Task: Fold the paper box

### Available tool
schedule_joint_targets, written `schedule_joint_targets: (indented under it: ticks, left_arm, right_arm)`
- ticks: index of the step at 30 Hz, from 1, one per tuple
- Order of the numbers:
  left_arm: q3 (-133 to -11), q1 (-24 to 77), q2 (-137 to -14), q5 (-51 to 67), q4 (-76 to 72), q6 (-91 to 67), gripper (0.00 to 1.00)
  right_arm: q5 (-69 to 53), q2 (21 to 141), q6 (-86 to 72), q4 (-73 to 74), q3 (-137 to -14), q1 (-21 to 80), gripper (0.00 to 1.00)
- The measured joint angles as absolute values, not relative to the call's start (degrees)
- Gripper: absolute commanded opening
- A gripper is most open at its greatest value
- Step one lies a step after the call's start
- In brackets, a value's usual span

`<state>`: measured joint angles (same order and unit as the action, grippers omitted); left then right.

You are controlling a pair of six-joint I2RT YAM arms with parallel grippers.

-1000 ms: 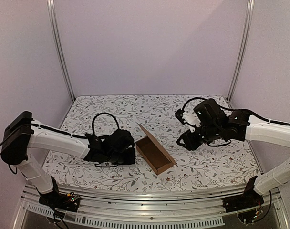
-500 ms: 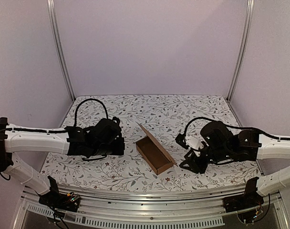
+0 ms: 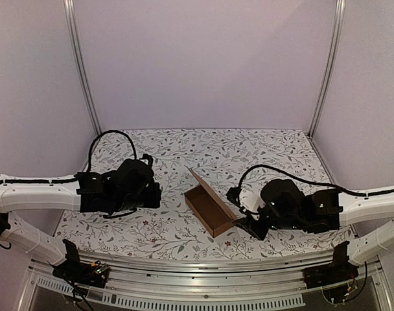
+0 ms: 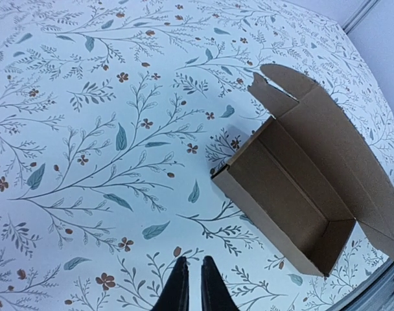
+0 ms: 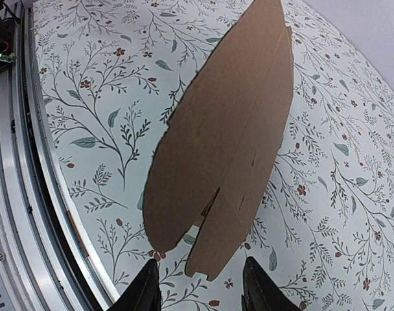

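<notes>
Brown cardboard: the paper box [image 3: 208,208] is seen as an open tray near the middle of the floral surface [image 3: 184,146]; its lid flap [image 5: 229,129] is raised along one long side and not yet folded over.
Long axis: it is laid diagonally in the overhead view, from far-left to near-right, with the near end turned toward the right arm.
Left pincer [image 4: 190,289]: the fingers are drawn almost together with only a thin slit between them, and nothing is held. The box is found ahead and to its right, well apart, with the open hollow facing it.
Right pincer [image 5: 200,291]: the fingers are set moderately apart and nothing is gripped. The lid's outer face is met straight ahead, its lower edge just beyond the fingertips; contact cannot be told.
Nearer arm: the right is judged nearer, placed behind the lid.
Coming move: the lid is judged to need pushing over the tray, away from the right pincer and toward the left one.
</notes>
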<state>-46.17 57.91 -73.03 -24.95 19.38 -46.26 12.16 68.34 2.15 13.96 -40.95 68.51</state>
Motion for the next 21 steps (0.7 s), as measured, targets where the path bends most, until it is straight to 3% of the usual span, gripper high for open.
schedule_joint_targets:
  ticks: [7, 21]
  left_arm:
    - [-46.09, 57.84, -72.75, -25.15, 19.66, -46.26, 0.08]
    - [-46.06, 57.80, -72.71, -25.52, 19.75, -46.24, 0.08]
  right_arm:
    - [15.53, 71.70, 2.42, 11.53, -40.95, 69.17, 0.41]
    - [19.55, 77.67, 2.31, 11.09, -41.85, 71.26, 0.27]
